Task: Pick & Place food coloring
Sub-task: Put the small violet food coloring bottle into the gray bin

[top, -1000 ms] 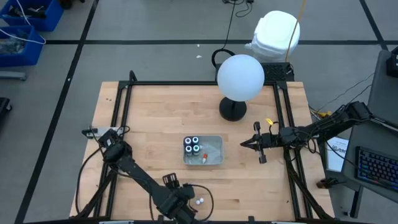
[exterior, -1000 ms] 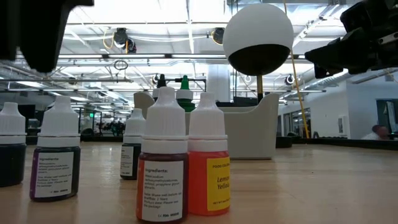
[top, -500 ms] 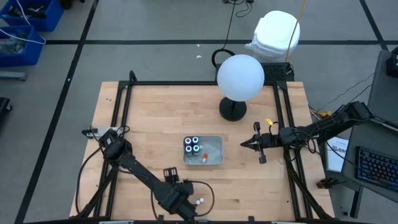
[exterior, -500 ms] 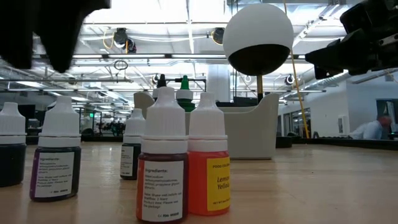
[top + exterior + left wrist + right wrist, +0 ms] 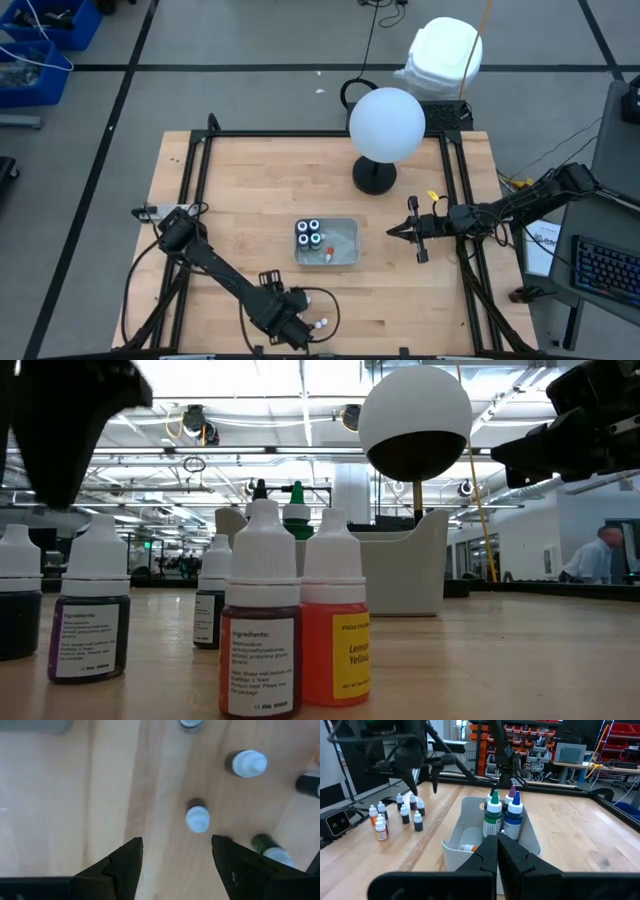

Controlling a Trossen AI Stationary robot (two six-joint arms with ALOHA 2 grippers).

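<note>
Left wrist view: left pincer [image 5: 176, 862] is held wide open, empty, above bottles [image 5: 198, 818]; right pincer [image 5: 497, 851] is closed, empty.

The table [image 5: 250, 190] is light wood with a black frame [image 5: 320, 134] around it; the tray [image 5: 470, 820] is pale grey. Inside the tray, one bottle [image 5: 493, 815] is green with a white label, another [image 5: 512, 817] is blue. On the table, close bottles have white caps; one [image 5: 336, 622] is orange with a yellow label, one [image 5: 262, 625] is dark red, one [image 5: 92, 605] is dark purple. The lamp ball [image 5: 387, 124] is white, on a black base [image 5: 374, 178]; both arms are black.
</note>
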